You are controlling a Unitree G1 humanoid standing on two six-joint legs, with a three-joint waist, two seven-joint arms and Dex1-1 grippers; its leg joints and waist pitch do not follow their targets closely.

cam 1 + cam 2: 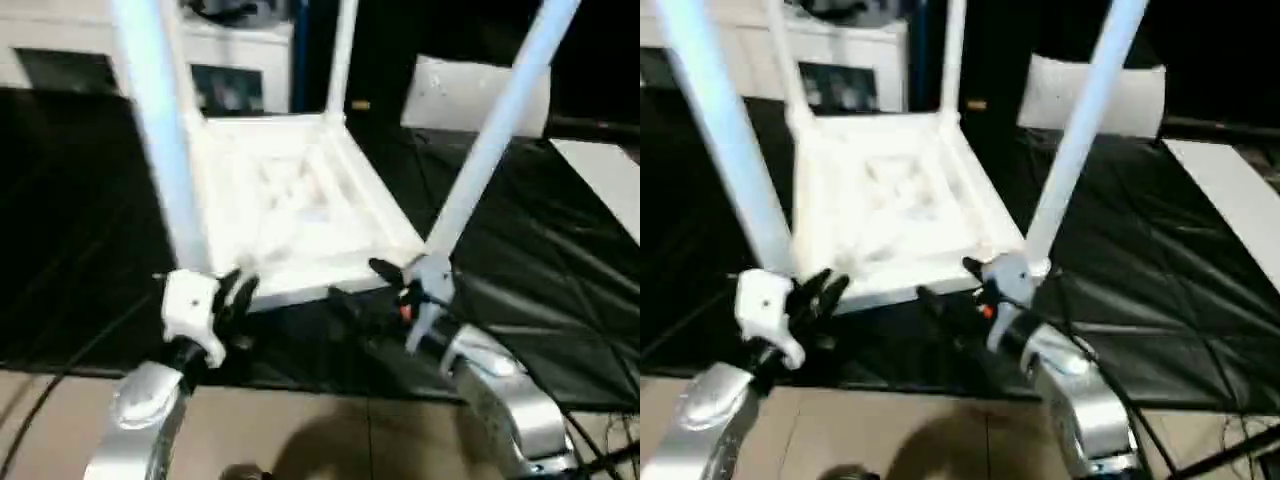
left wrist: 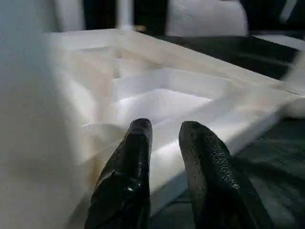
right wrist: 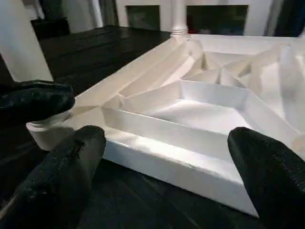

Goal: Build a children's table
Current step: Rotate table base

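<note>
The children's table [image 1: 300, 200] lies upside down on the black-covered work table [image 1: 560, 300], ribbed underside up. Several white legs rise from its corners. The near-left leg [image 1: 160, 130] leans to the left and the near-right leg [image 1: 490, 140] leans to the right. My left gripper [image 1: 238, 292] hovers at the near-left corner beside that leg's base; its fingers [image 2: 128, 167] stand a narrow gap apart with nothing between them. My right gripper [image 1: 365, 285] is wide open in front of the table's near edge [image 3: 181, 162], by the near-right leg's base, holding nothing.
A white cabinet with glass doors [image 1: 240, 60] stands behind the work table. A pale flat block [image 1: 470, 90] lies at the back right and a white panel [image 1: 610, 170] at the far right. Tan floor [image 1: 330, 440] and dark cables [image 1: 30, 410] run below the table's front edge.
</note>
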